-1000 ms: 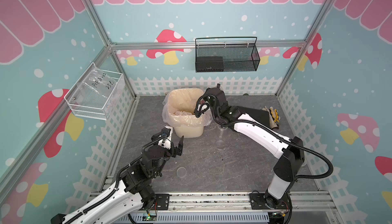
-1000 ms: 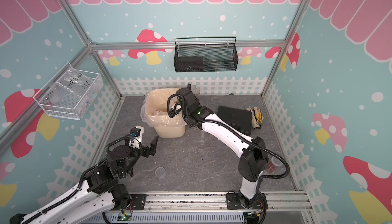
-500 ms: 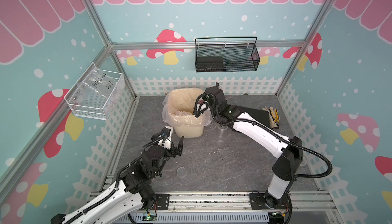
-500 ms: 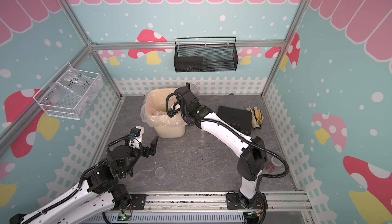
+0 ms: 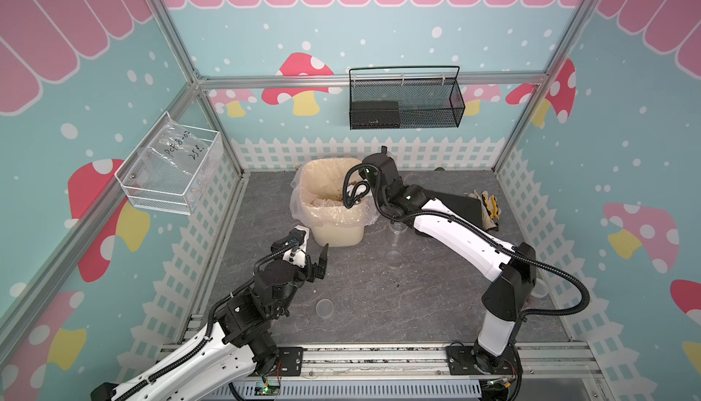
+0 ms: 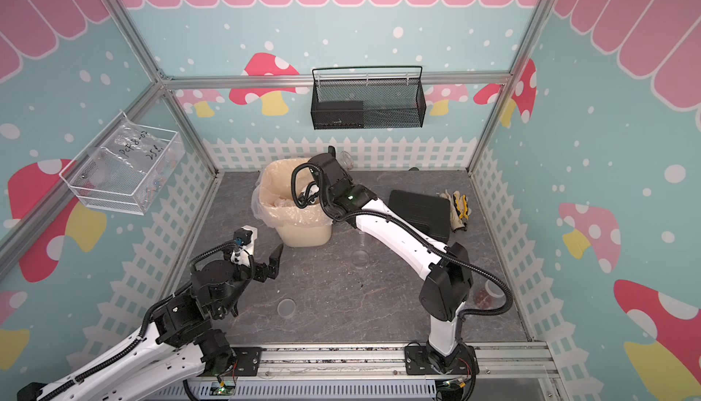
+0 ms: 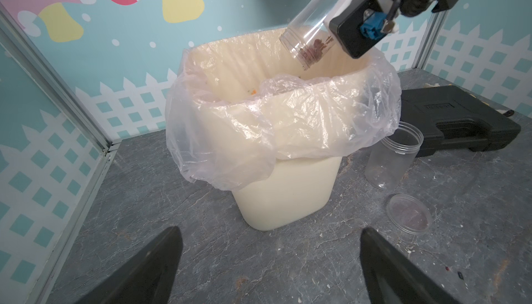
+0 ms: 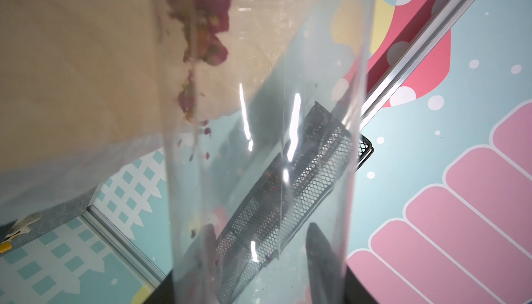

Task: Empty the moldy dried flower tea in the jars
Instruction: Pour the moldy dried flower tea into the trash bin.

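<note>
Left wrist view: my right arm is tipping a jar over the bin.

The right gripper [image 8: 262, 230] is clamped around the jar [image 7: 309, 26], mouth angled down over the 3 o'clock side of the cream bin [image 7: 288, 196], which sits near 11 o'clock on the table [image 5: 360, 304]. The moldy dried flower tea [image 7: 313, 51] is bunched just inside the jar's mouth, so I read this as mid-pour. My left gripper [image 7: 270, 232] hangs empty, jaws wide apart, around 6 to 7 o'clock of the bin. An empty jar [image 7: 393, 156] stands at 4 o'clock of the bin, with a lid [image 7: 408, 213] beside it. Next I'd want a steeper tilt or a shake, keeping the mouth over the liner [image 7: 230, 132]. Then comes the jar with reddish bits [image 6: 488, 293], at 4 o'clock on the table.
</note>
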Robot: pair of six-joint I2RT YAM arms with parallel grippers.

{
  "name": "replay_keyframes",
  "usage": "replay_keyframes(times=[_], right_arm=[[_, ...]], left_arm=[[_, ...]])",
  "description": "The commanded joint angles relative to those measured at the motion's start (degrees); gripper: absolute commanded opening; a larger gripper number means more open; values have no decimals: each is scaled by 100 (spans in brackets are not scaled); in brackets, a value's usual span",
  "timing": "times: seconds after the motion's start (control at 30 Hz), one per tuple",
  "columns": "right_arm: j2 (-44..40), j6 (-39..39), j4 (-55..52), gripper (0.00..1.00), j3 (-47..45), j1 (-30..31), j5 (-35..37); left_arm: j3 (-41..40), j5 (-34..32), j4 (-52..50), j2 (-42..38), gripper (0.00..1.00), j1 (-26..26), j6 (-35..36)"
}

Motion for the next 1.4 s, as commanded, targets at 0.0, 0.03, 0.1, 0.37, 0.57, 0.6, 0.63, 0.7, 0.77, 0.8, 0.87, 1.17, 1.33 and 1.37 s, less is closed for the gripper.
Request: replay_keyframes(times=[0.0,0.03,0.1,0.37,0.57,0.6,0.63,0.7,0.77,0.8,0.87,1.17,1.33,1.37], right_arm=[[43,37,-104,0,180,16,49],[51,46,-137,0,176,17,37],[68,144,-142,0,261,-34,63],[113,213,-274,0,306,-16,-53],[122,615,-419,0,368,-82,-132],[122,681,-441,0,362,-87,-147],[118,791,-446,0,387,-112,-163],[80,985,-451,0,405,-155,-202],[61,1243,-551,0,403,-150,-366],[62,1504,-636,0,471,-163,-476],[78,2012,-883,0,642,-207,-666],[-258,3879,-1283,0,710,-600,-2062],[-521,4782,-1158,0,356,-930,-3217],[-609,4970,-1033,0,189,-1008,-3489]], left_arm=[[15,-45,-100,-80,98,35,-20],[20,-45,-100,-63,98,35,-11],[30,-53,-100,-63,98,35,-9],[14,-53,-110,-60,98,35,-11],[20,-53,-114,-44,98,34,-11],[21,-60,-108,-30,98,35,-2],[34,-62,-116,-28,98,35,-2],[21,-54,-114,-30,98,33,-11],[21,-53,-111,-36,98,35,-6],[21,-62,-120,-28,98,35,-2],[22,-64,-110,-43,98,35,-2],[14,-80,-107,-18,98,35,-2],[14,-80,-110,16,98,32,-2],[13,-80,-109,21,98,35,-2]])
